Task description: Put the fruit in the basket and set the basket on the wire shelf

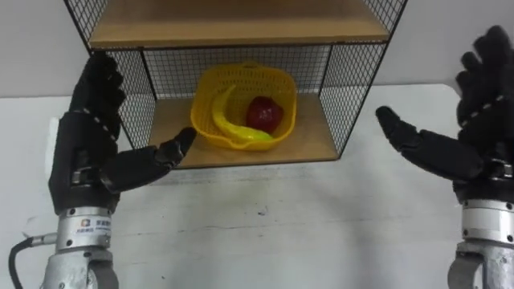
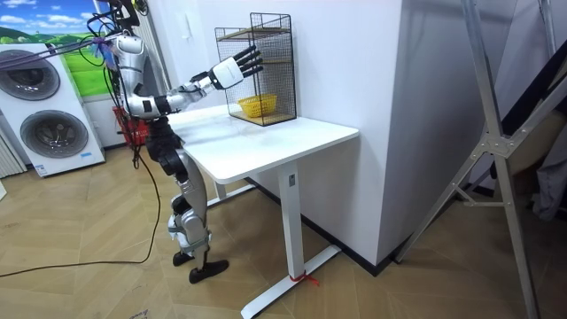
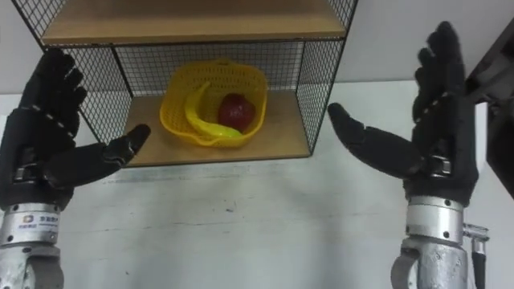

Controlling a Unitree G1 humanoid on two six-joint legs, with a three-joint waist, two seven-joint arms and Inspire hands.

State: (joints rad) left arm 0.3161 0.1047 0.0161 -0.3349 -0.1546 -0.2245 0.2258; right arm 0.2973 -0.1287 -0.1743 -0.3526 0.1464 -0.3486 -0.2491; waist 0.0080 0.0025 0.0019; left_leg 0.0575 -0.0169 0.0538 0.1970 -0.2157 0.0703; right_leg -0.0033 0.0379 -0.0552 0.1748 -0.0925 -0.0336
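The yellow basket (image 1: 243,104) sits on the lower wooden board (image 1: 317,138) of the wire shelf (image 1: 353,87), about midway across it and back from the front edge. Inside it, a banana (image 1: 227,120) lies curved along the left and front wall, its long axis running from the back left to the front right. A red apple (image 1: 263,114) rests just beside it on the right, touching it. An upper board (image 1: 241,20) roofs the compartment, and the shelf's front is open toward the robot.

The shelf stands on the white counter (image 1: 281,229), with a broad bare stretch in front of it. The left robot hand (image 1: 84,156) is held up wide open before the shelf's left front corner, thumb pointing inward. The right robot hand (image 1: 474,148) is likewise spread wide, off to the right of the shelf and holding nothing.
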